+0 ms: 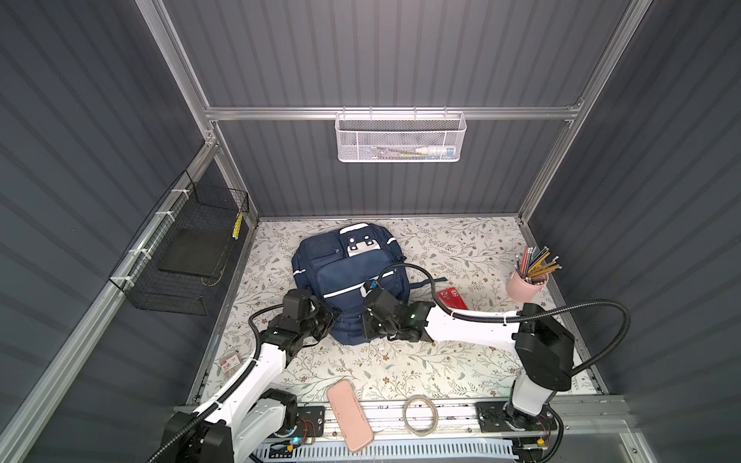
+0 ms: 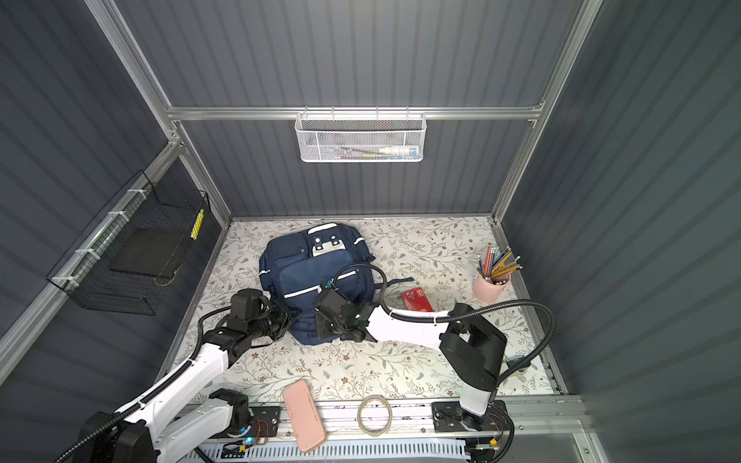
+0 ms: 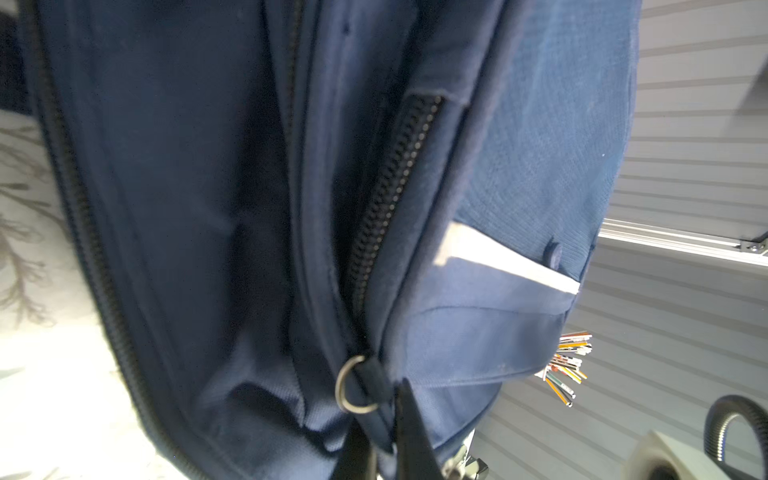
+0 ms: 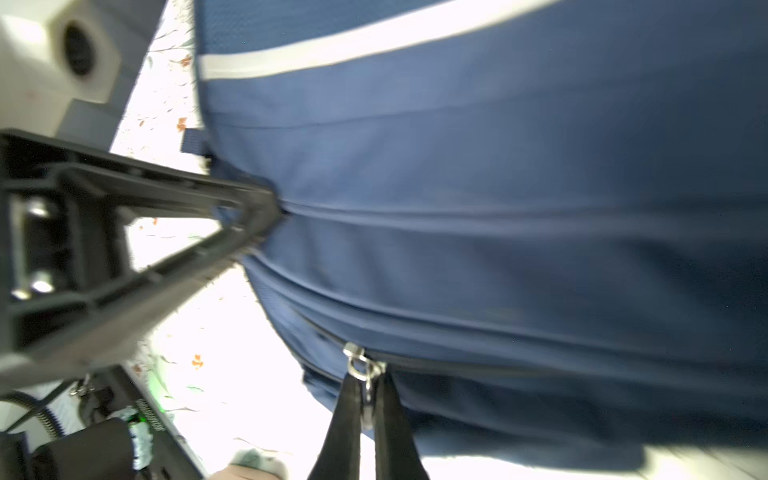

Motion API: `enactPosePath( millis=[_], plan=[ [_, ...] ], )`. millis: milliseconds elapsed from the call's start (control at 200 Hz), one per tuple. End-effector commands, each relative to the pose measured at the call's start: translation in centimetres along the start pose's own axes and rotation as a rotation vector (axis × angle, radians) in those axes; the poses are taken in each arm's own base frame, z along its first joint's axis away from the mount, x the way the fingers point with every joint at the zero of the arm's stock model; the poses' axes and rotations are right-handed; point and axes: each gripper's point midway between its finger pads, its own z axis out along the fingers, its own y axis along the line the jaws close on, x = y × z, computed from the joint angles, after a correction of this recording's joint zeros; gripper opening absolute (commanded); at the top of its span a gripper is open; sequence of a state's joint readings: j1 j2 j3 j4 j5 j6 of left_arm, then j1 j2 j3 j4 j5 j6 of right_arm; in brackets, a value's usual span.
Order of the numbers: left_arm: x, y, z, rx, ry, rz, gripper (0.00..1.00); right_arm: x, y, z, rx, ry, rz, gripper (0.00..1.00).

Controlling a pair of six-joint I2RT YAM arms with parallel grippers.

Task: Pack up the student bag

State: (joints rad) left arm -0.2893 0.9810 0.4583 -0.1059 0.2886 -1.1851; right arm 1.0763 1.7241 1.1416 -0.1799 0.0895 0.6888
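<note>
A pink case (image 1: 349, 417) and a roll of tape (image 1: 420, 414) lie on the front rail. Just beyond them, both arms meet at the near end of the backpack (image 1: 345, 276) — the left claw (image 3: 384, 409) pressed together on a fabric zip tab (image 3: 374, 376), the right claw (image 4: 368, 386) pinching a metal zip pull (image 4: 360, 365). The navy backpack lies front-up in the middle of the flowered table (image 1: 401, 360). On the right in both top views sit a red box (image 1: 453, 298) and, farther back, a pink cup of pencils (image 1: 526, 282). A white mesh basket (image 1: 401, 138) hangs on the back wall.
</note>
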Motion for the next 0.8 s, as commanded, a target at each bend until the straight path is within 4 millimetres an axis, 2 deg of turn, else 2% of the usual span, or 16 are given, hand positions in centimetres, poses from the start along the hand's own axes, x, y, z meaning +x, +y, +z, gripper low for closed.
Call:
enactPosePath(
  millis=[0,175,395,470,575,665,795],
  plan=[
    [-1.9,0.4,-0.6,-0.045,-0.098,0.043,0.0,1.4,-5.2,-1.4,0.145,0.042,0.032,0.0],
    [-2.0,0.2,-1.2,-0.044,-0.109,0.057,0.0,0.1,-11.2,-2.5,0.185,0.025,0.107,0.0],
    [-1.9,-0.1,-1.7,-0.042,-0.109,0.069,0.0,-3.9,-16.1,-3.0,0.243,-0.014,0.126,0.0],
    [-1.9,-0.1,-1.9,-0.042,-0.112,0.071,0.0,-5.1,-16.5,-3.0,0.247,-0.023,0.123,0.0],
    [-2.0,-0.2,-1.9,-0.042,-0.118,0.083,0.0,-5.7,-15.8,-3.2,0.23,-0.027,0.091,0.0],
    [-2.3,-0.3,-1.7,-0.049,-0.123,0.093,0.0,-4.9,-15.1,-3.6,0.223,-0.013,0.08,0.0],
    [-3.3,-0.8,-1.6,-0.065,-0.143,0.116,0.07,-2.8,-13.3,-4.7,0.272,0.004,-0.004,0.0]
  ],
)
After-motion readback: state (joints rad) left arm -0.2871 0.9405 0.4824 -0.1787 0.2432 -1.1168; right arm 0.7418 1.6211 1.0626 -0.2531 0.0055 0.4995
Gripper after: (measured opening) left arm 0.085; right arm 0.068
